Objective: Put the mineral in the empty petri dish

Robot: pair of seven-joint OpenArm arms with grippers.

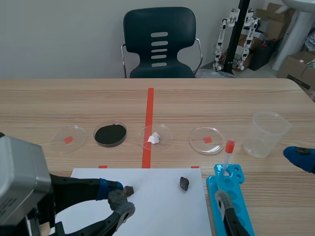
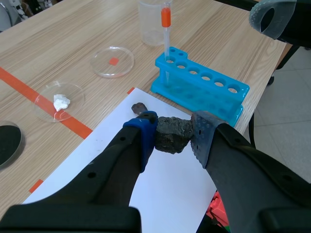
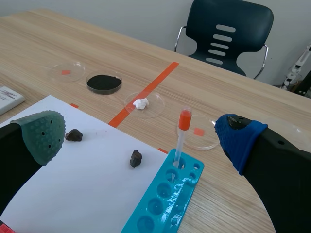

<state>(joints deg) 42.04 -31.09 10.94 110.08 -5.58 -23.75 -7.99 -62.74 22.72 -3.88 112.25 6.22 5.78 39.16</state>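
Black left gripper (image 2: 174, 132) is clenched on the dark grey, rough mineral chunk (image 2: 169, 137), which you will find pinched between its blue and grey-green pads over the white paper sheet (image 2: 167, 189); it is held up clear of the sheet. A smaller dark stone (image 1: 184, 183) lies on the same sheet, apart from it. Beyond the sheet, locate two bare clear round petri dishes, one at the row's left end (image 1: 61, 133) and one at its right end (image 1: 199, 138), while your right gripper (image 3: 141, 137) stands released with fingers wide apart near the blue plastic tube rack (image 3: 165, 204)
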